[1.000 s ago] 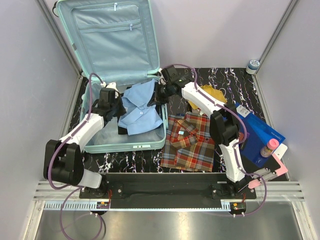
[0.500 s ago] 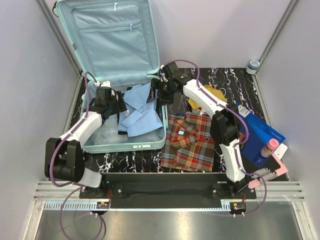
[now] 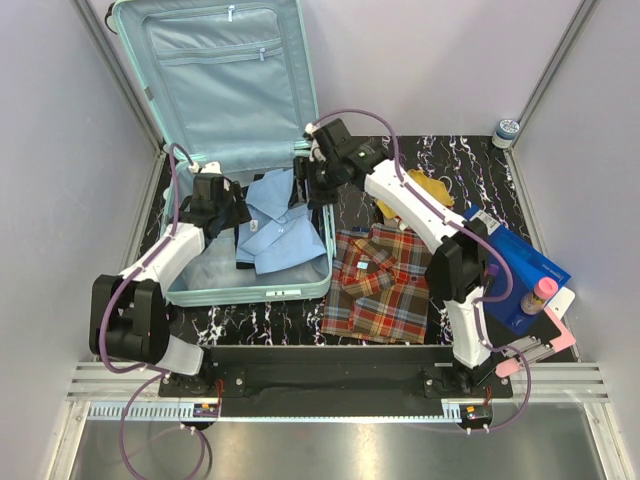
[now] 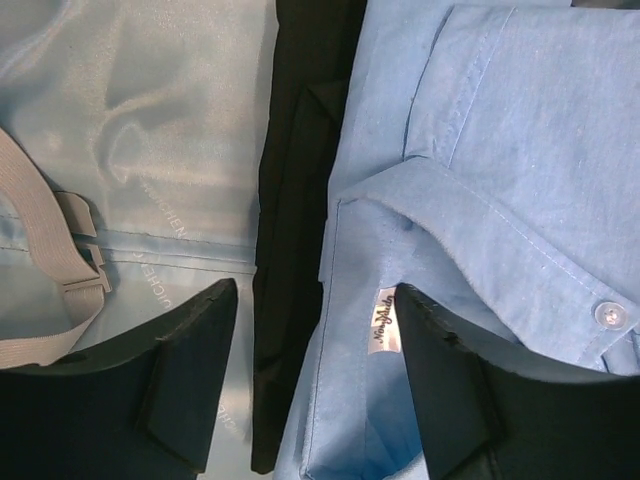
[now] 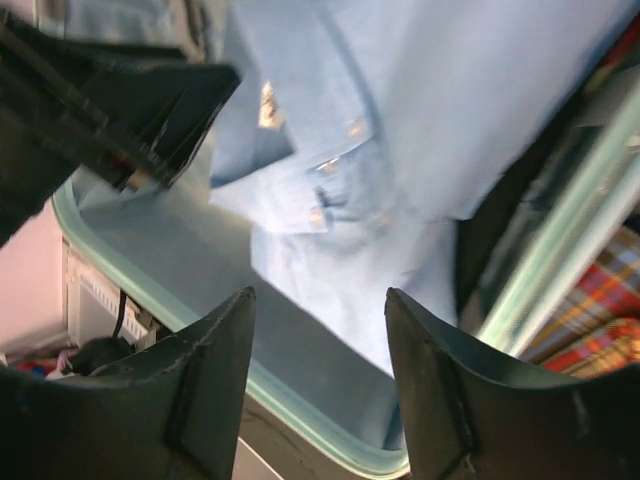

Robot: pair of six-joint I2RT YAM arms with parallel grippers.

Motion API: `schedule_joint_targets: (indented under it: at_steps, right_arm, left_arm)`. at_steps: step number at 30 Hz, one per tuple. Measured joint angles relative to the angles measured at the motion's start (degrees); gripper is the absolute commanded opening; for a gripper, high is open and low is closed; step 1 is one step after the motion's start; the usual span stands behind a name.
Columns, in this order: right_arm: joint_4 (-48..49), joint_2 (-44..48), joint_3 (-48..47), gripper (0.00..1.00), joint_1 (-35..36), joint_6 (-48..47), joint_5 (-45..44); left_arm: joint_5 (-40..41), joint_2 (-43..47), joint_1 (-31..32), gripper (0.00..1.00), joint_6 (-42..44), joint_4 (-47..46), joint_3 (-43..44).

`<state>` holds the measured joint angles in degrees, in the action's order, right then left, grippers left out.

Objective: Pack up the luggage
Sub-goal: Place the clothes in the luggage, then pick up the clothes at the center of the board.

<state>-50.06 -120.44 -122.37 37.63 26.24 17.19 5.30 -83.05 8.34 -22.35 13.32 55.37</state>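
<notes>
The mint-green luggage (image 3: 250, 292) lies open on the table, its lid (image 3: 220, 90) leaning against the back wall. A light blue shirt (image 3: 280, 225) rests in the base on top of a black garment (image 4: 300, 200). My left gripper (image 3: 232, 208) hovers over the shirt's left edge by the collar label, open with nothing held. In the left wrist view the gripper (image 4: 315, 290) straddles the shirt (image 4: 480, 150) and the black cloth. My right gripper (image 3: 307, 187) is open above the shirt's right side near the case rim. The right wrist view shows that gripper (image 5: 318, 295) over the shirt (image 5: 450, 110) and the rim (image 5: 300, 400).
A plaid shirt (image 3: 380, 280) lies flat right of the case, with a yellow item (image 3: 430, 188) behind it. At far right are a flat blue box (image 3: 520, 265) and a pink-capped bottle (image 3: 538, 295). A small jar (image 3: 507, 130) stands at the back right. A grey elastic strap (image 4: 40, 250) crosses the lining.
Both grippers went from shut on the blue shirt to open, and the shirt settled into the case. The right gripper drew up and left; the left pulled back slightly.
</notes>
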Motion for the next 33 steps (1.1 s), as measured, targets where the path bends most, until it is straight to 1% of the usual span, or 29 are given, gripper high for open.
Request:
schedule_joint_targets:
  at_steps: [4, 8, 9, 12, 14, 15, 17, 18, 21, 22, 27, 33]
  right_arm:
    - [-0.9, -0.1, -0.1, 0.58, 3.4, -0.6, 0.6]
    - [-0.9, -0.6, -0.3, 0.57, 4.6, -0.9, 1.5]
    - [-1.1, -1.0, -0.5, 0.57, 4.6, -1.0, 1.4]
    - [-1.4, -2.6, -1.6, 0.57, 4.4, -1.0, 1.3]
    - [-1.7, -4.1, -2.4, 0.57, 4.3, -1.0, 1.1]
    - [-2.2, -4.9, -2.9, 0.57, 4.3, -1.0, 0.5]
    - [-2.6, -5.9, -3.2, 0.57, 4.3, -0.9, -0.5]
    - [-3.1, -6.4, -3.5, 0.57, 4.3, -0.9, -1.4]
    - [-4.1, -7.8, -4.5, 0.57, 4.3, -0.9, -4.0]
    - [-4.3, -8.0, -4.7, 0.57, 4.3, -0.9, -4.7]
    - [-5.4, -8.8, -4.9, 0.58, 4.2, -0.8, -7.7]
    - [-5.6, -9.8, -4.9, 0.59, 3.5, -0.7, -8.2]
  left_arm:
    - [0.0, -2.0, 0.0, 0.63, 0.0, -0.1, 1.4]
    - [-0.1, -4.7, 0.0, 0.57, 0.0, -1.0, 2.7]
    - [-0.1, -5.4, 0.0, 0.52, 0.1, -1.3, 2.9]
    - [-0.4, -7.7, 0.0, 0.43, 0.0, -1.7, 3.8]
    - [-0.7, -9.2, 0.0, 0.32, 0.1, -1.9, 4.7]
    - [-0.8, -9.9, 0.0, 0.24, 0.0, -2.1, 5.1]
    - [-1.3, -10.8, 0.0, 0.17, 0.0, -2.5, 5.8]
    - [-1.7, -11.3, 0.0, 0.09, 0.0, -2.8, 6.2]
    - [-2.6, -12.4, 0.0, 0.04, -0.1, -3.4, 7.3]
    - [-3.0, -12.7, 0.0, 0.01, -0.1, -3.7, 7.6]
    - [-3.7, -12.8, 0.0, 0.00, 0.0, -4.1, 7.6]
    - [-4.1, -13.6, 0.0, 0.00, 0.1, -4.2, 8.9]
